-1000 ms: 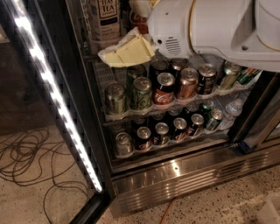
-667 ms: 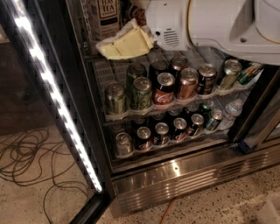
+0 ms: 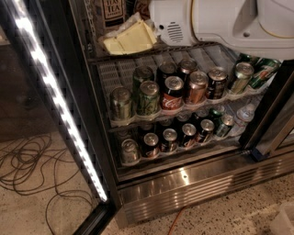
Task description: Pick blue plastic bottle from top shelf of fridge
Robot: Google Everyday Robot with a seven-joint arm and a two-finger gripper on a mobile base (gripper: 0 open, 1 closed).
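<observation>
FRIDGE DOOR OPEN: The blue plastic bottle [image 3: 113,11] stands upright at the far left of the top shelf [image 3: 174,48]. Only its lower part is in view, with a pale label and a dark "TEA" box. The grey wire shelf spans the fridge [image 3: 193,188], a dark cooler with a ribbed steel base. The gripper [image 3: 126,40] lies low over the shelf, just right of the bottle.

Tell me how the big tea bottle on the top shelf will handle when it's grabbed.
The tea bottle looks much wider than the cans below, so probably heavy if full. On the wire top shelf it could wobble or tip if the gripper, right beside its base, nudges it.
</observation>
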